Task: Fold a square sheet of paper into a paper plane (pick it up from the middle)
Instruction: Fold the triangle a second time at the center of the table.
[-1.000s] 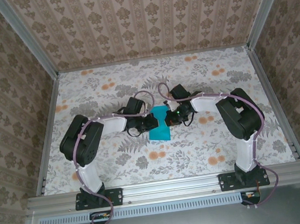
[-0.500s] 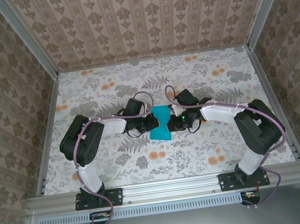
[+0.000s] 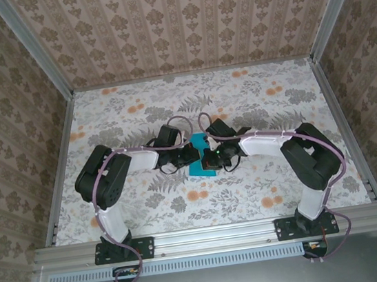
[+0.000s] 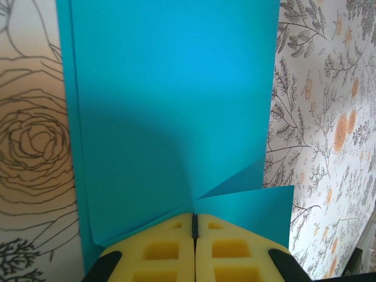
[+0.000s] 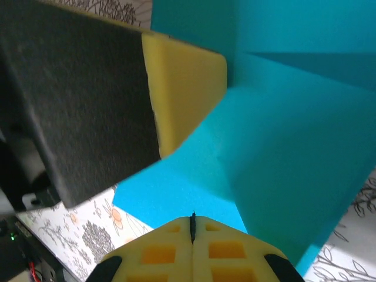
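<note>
The square sheet of paper (image 3: 199, 169) is teal-blue and lies creased on the flowered table between both grippers. In the left wrist view the paper (image 4: 170, 106) spreads flat ahead, with a folded flap lifting at the lower right. My left gripper (image 4: 194, 217) is shut, its yellow pads together with the tip against the sheet at the flap's corner. My right gripper (image 5: 192, 217) is also shut, its tip resting on the paper (image 5: 282, 147) beside a raised fold. From above, the left gripper (image 3: 192, 156) and right gripper (image 3: 209, 158) almost touch over the sheet. No paper shows between either pair of pads.
The left gripper's yellow pad (image 5: 185, 88) and black finger loom close at the upper left of the right wrist view. Metal rails (image 3: 208, 236) and patterned walls bound the flowered table (image 3: 253, 104). Both arms' elbows stand out to the sides.
My right gripper has slid left over the paper and now covers more of it, its elbow swinging out and back. The left gripper has stayed put.
</note>
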`<action>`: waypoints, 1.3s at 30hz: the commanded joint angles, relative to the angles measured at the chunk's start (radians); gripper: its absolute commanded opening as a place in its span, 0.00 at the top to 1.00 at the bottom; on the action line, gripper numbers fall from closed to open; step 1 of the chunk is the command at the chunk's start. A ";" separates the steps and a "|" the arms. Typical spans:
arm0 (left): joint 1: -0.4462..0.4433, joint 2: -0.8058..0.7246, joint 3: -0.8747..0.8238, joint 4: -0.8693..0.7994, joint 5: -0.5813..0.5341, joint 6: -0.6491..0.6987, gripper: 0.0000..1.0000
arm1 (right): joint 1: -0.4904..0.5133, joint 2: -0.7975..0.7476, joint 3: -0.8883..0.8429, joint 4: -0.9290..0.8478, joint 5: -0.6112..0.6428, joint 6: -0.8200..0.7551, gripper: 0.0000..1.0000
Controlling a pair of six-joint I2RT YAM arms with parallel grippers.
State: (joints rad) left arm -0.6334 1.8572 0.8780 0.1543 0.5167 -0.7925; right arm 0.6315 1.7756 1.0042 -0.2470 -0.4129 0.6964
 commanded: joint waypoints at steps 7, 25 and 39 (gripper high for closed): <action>0.003 0.022 -0.039 -0.075 -0.032 -0.010 0.94 | 0.006 0.085 0.070 -0.024 0.070 0.079 1.00; 0.014 0.034 -0.070 -0.146 -0.103 -0.039 1.00 | 0.002 0.102 0.070 -0.171 0.133 0.004 1.00; 0.024 0.055 -0.093 -0.176 -0.132 -0.037 1.00 | -0.004 0.008 -0.058 -0.200 0.141 -0.018 1.00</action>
State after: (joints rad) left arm -0.6270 1.8526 0.8536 0.1806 0.5079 -0.8310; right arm 0.6327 1.8088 1.0080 -0.3145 -0.3122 0.6956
